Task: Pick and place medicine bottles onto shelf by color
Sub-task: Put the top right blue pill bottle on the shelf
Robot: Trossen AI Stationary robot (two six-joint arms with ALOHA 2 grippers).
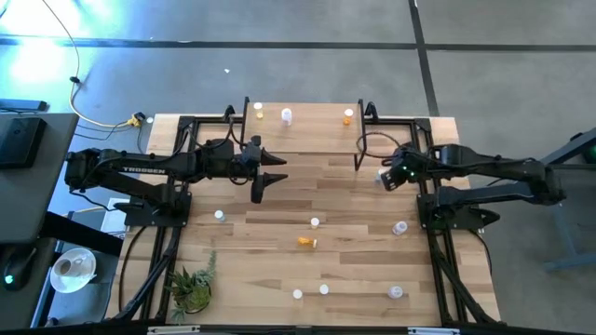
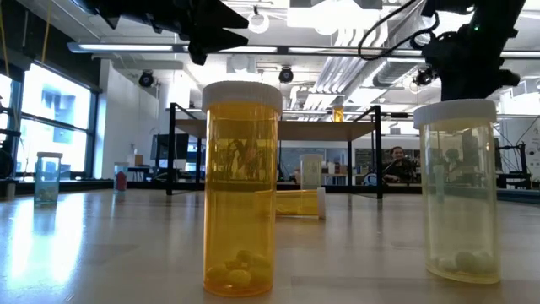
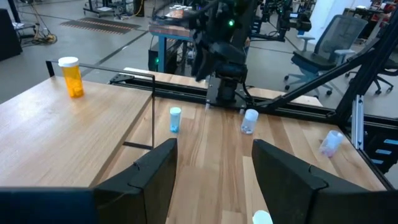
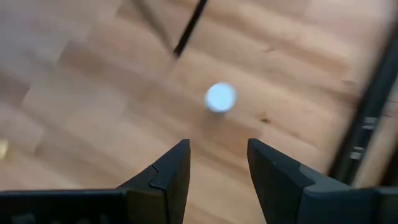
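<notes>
Three medicine bottles stand on the shelf [image 1: 307, 130], which lies along the table's far edge: a yellowish one [image 1: 258, 112] near the shelf's left end, a white one [image 1: 287, 115] just beside it toward the middle, and an orange one [image 1: 347, 117] near the right end. The remaining bottles are scattered over the table [image 1: 279, 214]: one lies on its side, orange [image 1: 306, 242], near the table's centre, with a white-capped bottle [image 1: 315, 222] just beyond it; three stand near the front edge [image 1: 323, 289]; one stands toward the left edge [image 1: 219, 216] and one toward the right edge [image 1: 399, 227]. The left gripper [image 1: 270, 181] is held above the table just in front of the shelf's left half, its fingers [image 3: 155, 177] apart and holding nothing. The right gripper [image 4: 214, 162] is poised above a white-capped bottle [image 4: 220, 97] standing near the shelf's right front leg; its fingers are likewise apart and clear of the bottle. The low view shows an upright orange bottle [image 2: 241, 190] and a pale bottle [image 2: 459, 190] close to the camera. A small potted plant [image 1: 193, 288] sits at the table's front left corner.
</notes>
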